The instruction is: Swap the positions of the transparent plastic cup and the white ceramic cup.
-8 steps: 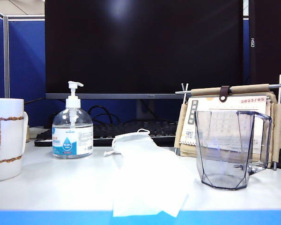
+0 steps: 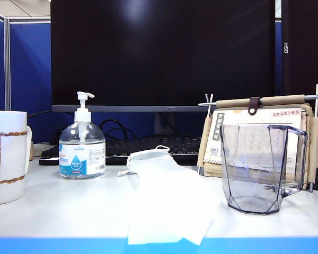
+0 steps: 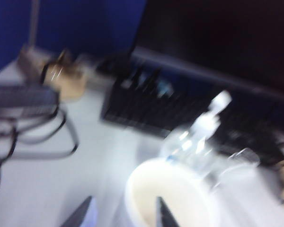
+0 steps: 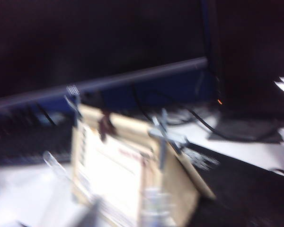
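One white ceramic cup (image 2: 7,157), one transparent plastic cup (image 2: 262,168); left gripper (image 3: 120,215) parted, right gripper parted

A large dark monitor (image 2: 164,53) fills the back, blue partition panels (image 2: 26,63) beside it.

The white ceramic cup (image 2: 7,156) stands upright far left, the transparent plastic cup (image 2: 261,168) right.

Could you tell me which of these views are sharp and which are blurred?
Exterior view: sharp, with the white ceramic cup and transparent plastic cup crisp. Left wrist view: smeared, the left gripper over the mug rim. Right wrist view: blurred, the desk calendar soft.
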Controlling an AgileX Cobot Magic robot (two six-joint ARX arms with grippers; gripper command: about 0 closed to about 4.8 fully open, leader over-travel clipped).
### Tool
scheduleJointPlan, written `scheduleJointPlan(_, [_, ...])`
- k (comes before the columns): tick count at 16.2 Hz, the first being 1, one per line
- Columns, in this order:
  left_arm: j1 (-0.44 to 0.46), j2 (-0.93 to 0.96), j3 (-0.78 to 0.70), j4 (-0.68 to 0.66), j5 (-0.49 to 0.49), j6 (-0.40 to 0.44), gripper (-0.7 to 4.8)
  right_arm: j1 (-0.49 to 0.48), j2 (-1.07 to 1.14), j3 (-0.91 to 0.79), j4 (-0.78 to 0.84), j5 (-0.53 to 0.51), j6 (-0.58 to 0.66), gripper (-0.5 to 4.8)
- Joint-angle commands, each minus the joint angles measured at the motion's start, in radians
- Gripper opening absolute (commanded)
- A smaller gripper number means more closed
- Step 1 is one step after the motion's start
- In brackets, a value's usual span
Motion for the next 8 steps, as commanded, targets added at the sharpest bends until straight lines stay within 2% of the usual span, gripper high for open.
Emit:
scheduleJointPlan(1, [0.000,0.013,0.139,-0.111,0.008,-0.044,1.62,0.002,-0.002,0.082,0.027,-0.161,0.058,2.66])
scheduleJointPlan(3, [0.000,0.081,0.237,-0.206,0.011,-0.088,2.07,0.002,-0.002,0.150,0.018,-0.183,0.039,2.67])
scheduleJointPlan(4, [0.000,0.220,0.323,-0.267,0.048,-0.115,2.44,0.001,-0.002,0.220,0.017,-0.181,-0.013,2.68])
scheduleJointPlan(8, [-0.002,0.705,0.507,-0.389,0.078,-0.109,2.58,0.000,0.066,0.379,-0.032,-0.179,-0.086,2.78])
